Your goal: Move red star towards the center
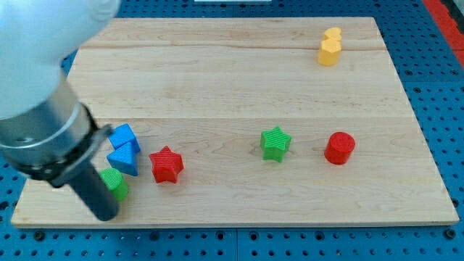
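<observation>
Camera view. A pale wooden board (232, 80) lies on a blue perforated table (449, 87). The arm enters from the view's top left as a large blurred white and grey body, narrowing to a dark rod. The tip (106, 214) stands near the board's bottom left edge. The tool is a plain rod with no jaws, so there is nothing to spread or close; it grips nothing.

The red star (167, 164) lies flat in the lower left part of the board, well left of the board's centre. It sits to the right of the tip and apart from it, not in contact.

A green block (115, 183), shape not clear as the rod covers part of it, lies just beside the tip on its right. Whether the two touch cannot be told. A blue triangular block (124, 160) lies just left of the red star, and a second blue block (123, 136) touches it from above.

A green star (275, 143) lies right of centre. A red cylinder (339, 148) stands further right, apart from it. Two yellow blocks rest together near the top right corner, well apart from the rest.
</observation>
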Controlling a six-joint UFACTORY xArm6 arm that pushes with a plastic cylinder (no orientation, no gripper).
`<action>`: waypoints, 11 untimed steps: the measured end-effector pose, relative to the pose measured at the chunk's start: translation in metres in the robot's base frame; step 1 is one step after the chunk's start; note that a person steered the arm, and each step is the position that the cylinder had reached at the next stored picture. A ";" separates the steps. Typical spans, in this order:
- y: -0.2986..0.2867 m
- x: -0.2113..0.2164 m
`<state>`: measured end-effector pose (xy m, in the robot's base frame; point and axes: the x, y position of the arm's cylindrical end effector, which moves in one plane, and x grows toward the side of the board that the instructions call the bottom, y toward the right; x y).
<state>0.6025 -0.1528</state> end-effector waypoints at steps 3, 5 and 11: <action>0.024 -0.049; 0.057 -0.062; 0.074 -0.080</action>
